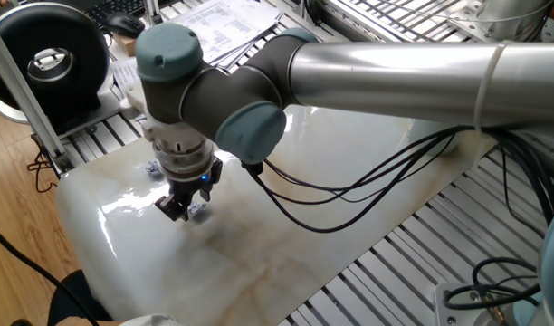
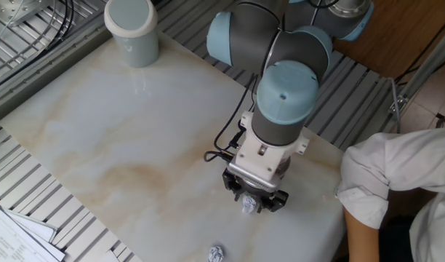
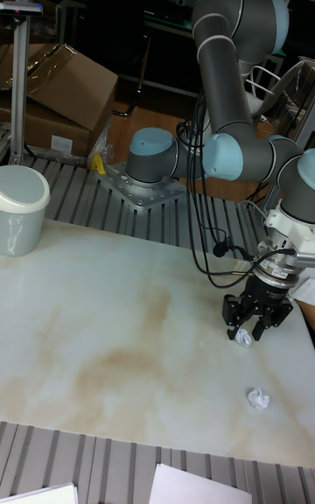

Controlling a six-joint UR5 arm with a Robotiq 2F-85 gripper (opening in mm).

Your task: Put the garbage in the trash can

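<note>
My gripper (image 1: 187,207) (image 2: 251,205) (image 3: 248,326) points straight down near one end of the marble table (image 2: 121,145). It is low over a small crumpled garbage wad (image 2: 248,209) (image 3: 243,338) (image 1: 198,210). Its fingers stand on either side of the wad with a gap between them, so it looks open. A second garbage wad (image 2: 216,252) (image 3: 257,397) (image 1: 153,168) lies loose a short way off, nearer the table edge. The white trash can (image 2: 132,30) (image 3: 19,209) stands upright at the opposite corner, far from the gripper.
A round black device (image 1: 51,54) and printed sheets (image 1: 227,18) lie beyond the table's end. A person's white sleeve (image 2: 397,182) is close beside the gripper. Black cables (image 1: 349,199) hang from the wrist over the table. A cardboard box (image 3: 61,93) sits behind.
</note>
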